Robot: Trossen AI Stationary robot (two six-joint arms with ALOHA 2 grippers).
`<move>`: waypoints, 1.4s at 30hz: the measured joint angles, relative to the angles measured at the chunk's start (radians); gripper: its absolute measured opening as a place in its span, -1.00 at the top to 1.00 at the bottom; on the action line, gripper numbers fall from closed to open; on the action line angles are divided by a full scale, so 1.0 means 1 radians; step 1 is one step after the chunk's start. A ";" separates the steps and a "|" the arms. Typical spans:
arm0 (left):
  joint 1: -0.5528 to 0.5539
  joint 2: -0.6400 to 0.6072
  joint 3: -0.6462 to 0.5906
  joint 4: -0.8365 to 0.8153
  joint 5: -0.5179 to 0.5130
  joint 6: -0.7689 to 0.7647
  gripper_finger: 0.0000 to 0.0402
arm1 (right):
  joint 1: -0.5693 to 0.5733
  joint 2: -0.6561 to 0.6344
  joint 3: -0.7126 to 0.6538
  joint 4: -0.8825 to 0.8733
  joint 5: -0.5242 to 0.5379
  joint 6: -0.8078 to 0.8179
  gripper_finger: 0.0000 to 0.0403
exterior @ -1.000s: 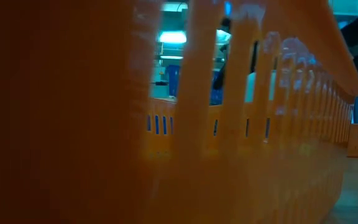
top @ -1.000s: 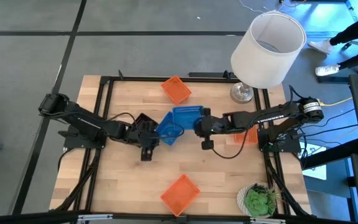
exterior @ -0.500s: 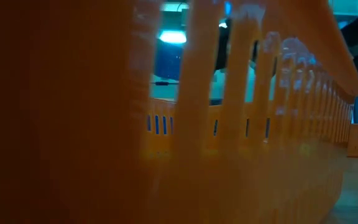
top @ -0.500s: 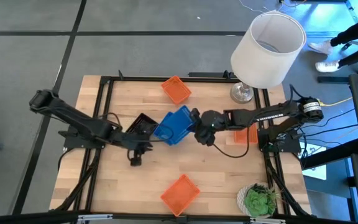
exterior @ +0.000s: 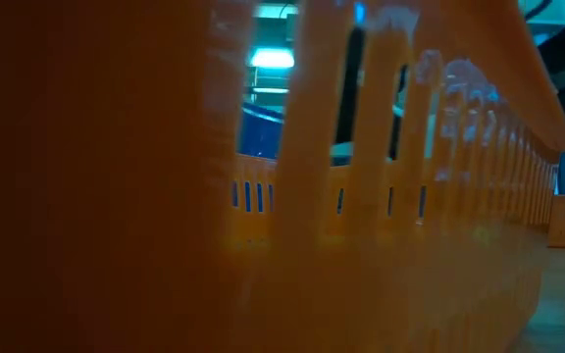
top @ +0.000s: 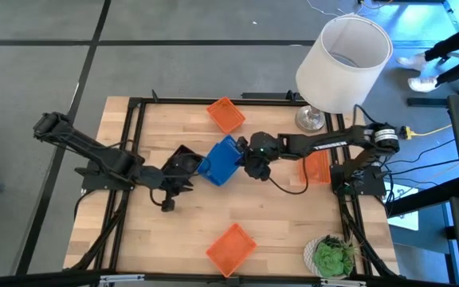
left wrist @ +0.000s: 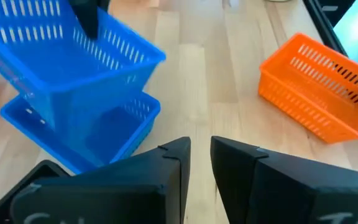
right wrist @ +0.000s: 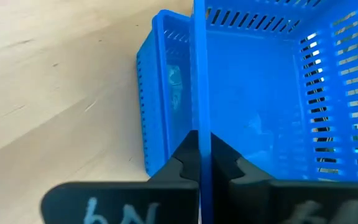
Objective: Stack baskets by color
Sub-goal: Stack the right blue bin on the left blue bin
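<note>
Three orange baskets sit on the table: one at the far edge [top: 225, 114], one at the near edge [top: 231, 247] and one under the right arm [top: 319, 169]. Two blue baskets can be told apart, a tilted blue basket [left wrist: 73, 56] over a flat blue basket [left wrist: 98, 130]; whether a third nests among them cannot be told. One black basket [top: 183, 159] shows. There is one white lampshade [top: 343, 64], one green plant [top: 331, 257], one table [top: 277, 231] and two dark arms, left [top: 94, 151] and right [top: 333, 143].
</note>
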 joint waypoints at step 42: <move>0.000 -0.012 0.000 -0.002 -0.024 -0.004 0.73 | 0.012 0.076 0.000 -0.046 0.037 0.083 0.63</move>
